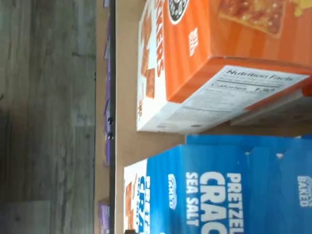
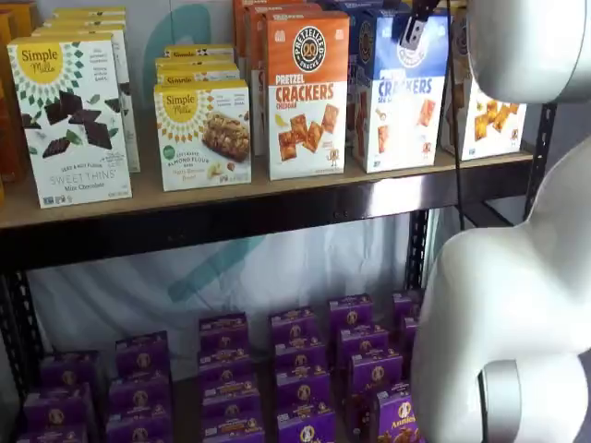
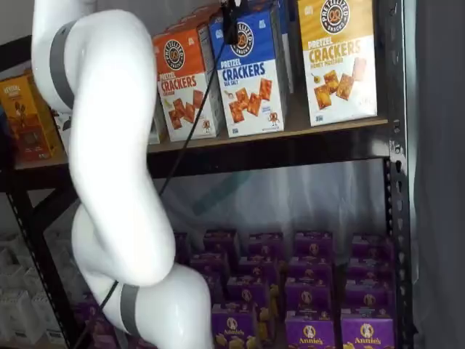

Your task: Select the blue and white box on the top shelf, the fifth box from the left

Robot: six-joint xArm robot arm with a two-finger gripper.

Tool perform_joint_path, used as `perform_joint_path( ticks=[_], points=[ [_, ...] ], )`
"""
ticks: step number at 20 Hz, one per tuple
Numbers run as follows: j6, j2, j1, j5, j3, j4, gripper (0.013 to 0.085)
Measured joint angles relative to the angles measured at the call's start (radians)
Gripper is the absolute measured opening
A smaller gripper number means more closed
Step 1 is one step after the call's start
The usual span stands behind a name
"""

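Note:
The blue and white box stands upright on the top shelf, between an orange-topped cracker box and a yellow-topped one. It is visible in both shelf views. The wrist view looks down on the blue box top with the orange box beside it and a strip of bare board between them. My gripper hangs from the upper edge, in front of the blue box's top, also in a shelf view. Only dark fingers and a cable show. The jaws stand wide and hold nothing.
Simple Mills boxes fill the left of the top shelf. Rows of purple boxes sit on the lower level. The white arm fills much of the foreground. A black upright bounds the shelf's right end.

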Motion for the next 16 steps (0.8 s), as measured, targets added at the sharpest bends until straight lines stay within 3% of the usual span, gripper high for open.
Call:
perform_joint_path(
  ticks=[9,16],
  points=[
    [0.004,0.014,0.020,0.026,-0.007,-0.045,0.0850],
    [0.007,0.009,0.024,0.015,0.011,-0.044,0.0850]
  ],
)
